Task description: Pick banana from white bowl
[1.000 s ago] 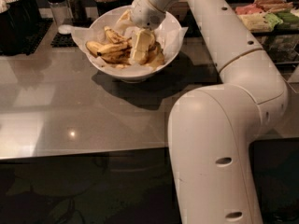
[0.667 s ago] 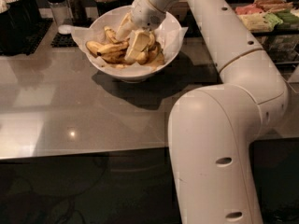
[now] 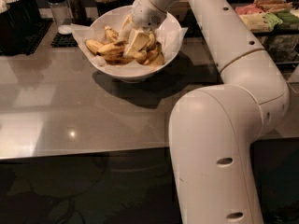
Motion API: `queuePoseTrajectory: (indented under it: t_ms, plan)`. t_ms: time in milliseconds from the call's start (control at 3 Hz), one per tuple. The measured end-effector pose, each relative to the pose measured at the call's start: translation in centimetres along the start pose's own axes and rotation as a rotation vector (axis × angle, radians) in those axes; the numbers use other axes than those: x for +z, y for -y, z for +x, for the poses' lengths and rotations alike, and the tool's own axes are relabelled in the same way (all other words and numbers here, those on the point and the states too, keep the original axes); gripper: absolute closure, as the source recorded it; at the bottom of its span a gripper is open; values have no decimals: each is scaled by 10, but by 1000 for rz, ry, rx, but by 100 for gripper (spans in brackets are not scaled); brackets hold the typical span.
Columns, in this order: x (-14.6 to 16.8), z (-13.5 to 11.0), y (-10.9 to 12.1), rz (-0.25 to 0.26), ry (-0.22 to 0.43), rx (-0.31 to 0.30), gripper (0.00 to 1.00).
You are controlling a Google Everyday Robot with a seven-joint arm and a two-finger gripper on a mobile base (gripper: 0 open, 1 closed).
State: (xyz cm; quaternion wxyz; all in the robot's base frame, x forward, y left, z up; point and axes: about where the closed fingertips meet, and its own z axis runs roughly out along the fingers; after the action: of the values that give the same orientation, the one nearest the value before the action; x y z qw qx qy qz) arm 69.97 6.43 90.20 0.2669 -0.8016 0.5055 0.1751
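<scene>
Fingers low inside the white bowl — bananas just beside them

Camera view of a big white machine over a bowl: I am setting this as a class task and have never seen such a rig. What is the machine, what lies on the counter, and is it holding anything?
The bulky white jointed arm belongs to a one-armed mobile robot. There is one picture, looking down past the arm; where the camera is mounted is unknown. At the arm's tip, the two-finger gripper reaches down into the large round white bowl, lined with white paper, standing on the smooth grey counter. The bowl holds yellow, brown-spotted bananas. The gripper sits among them; it is closing on one.
</scene>
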Motion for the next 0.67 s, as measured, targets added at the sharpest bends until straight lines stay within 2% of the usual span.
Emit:
queuePoseTrajectory:
  t_ms: [333, 667]
  plan:
    - [-8, -3, 3, 38, 23, -1, 100]
    - [-31, -16, 1, 98, 65, -29, 100]
